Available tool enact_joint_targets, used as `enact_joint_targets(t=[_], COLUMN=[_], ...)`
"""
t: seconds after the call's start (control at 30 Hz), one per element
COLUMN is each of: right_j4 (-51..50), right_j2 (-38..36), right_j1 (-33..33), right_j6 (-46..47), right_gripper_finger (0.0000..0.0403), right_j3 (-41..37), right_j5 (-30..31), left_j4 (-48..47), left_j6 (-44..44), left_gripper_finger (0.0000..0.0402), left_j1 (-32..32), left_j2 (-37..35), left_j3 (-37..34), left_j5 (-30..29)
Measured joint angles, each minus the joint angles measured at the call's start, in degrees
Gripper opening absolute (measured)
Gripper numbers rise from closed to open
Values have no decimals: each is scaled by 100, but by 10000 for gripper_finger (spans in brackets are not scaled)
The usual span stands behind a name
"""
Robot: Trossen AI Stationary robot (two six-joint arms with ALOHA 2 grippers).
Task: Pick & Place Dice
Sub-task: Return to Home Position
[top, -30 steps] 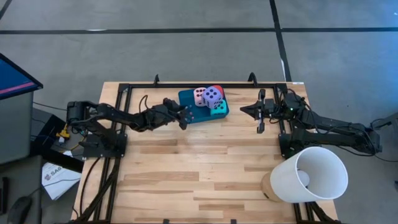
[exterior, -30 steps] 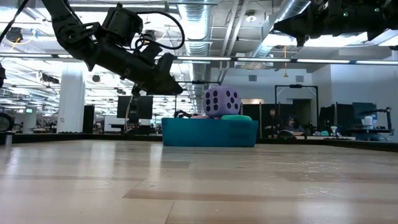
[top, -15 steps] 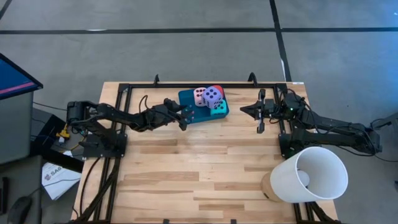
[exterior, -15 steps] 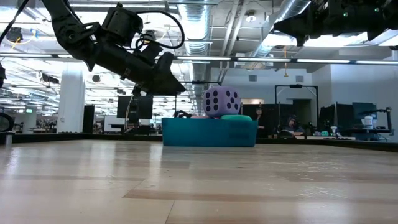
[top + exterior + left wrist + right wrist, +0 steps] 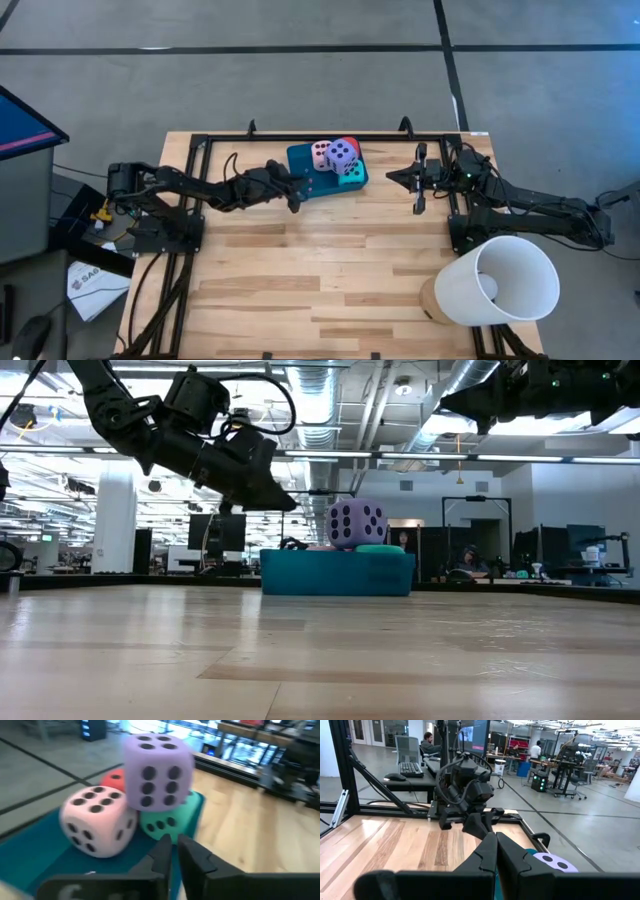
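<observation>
Four dice lie piled in the teal tray (image 5: 298, 158) at the far middle of the table (image 5: 300, 290); the pink die (image 5: 320, 155) and the turquoise die (image 5: 351, 174) sit on the tray floor, the red die (image 5: 351, 143) lies behind them, and the purple die (image 5: 341, 153) rests on top of the others. Left gripper (image 5: 294, 194): raised above the table at the tray's near-left corner, tips pointing toward the pile; in the low view it hangs higher than the tray wall (image 5: 335, 574) and to the left of the purple die (image 5: 357, 523), touching nothing. In the left wrist view its fingers (image 5: 192, 857) are pressed almost together with nothing between them; the pink die (image 5: 97, 820), turquoise die (image 5: 167, 822), red die (image 5: 115, 779) and purple die (image 5: 157, 767) stand just beyond the tips. Right gripper (image 5: 393, 178): held aloft well to the right of the tray, pointing toward it; its fingers (image 5: 487, 847) are closed and empty.
</observation>
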Motion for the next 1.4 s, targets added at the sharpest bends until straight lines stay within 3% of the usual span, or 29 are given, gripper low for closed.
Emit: enact_joint_targets(t=[0.27, 0.67, 1.1, 1.4], right_j4=[0, -4, -21, -28], right_j2=[-2, -2, -2, -2], right_j1=[2, 1, 2, 2], right_j6=[1, 2, 4, 4], right_gripper_finger=[0, 0, 0, 0], right_j3=[0, 0, 0, 0], right_j5=[0, 0, 0, 0], left_j4=[0, 55, -2073, -2954], left_j6=[-1, 594, 1262, 1375], left_gripper_finger=[3, 1, 1, 1], left_j1=[-85, -1282, -1318, -1316], left_j2=[-2, -196, -2890, -3855], left_j3=[0, 4, 2, 0], left_j5=[719, 608, 587, 590])
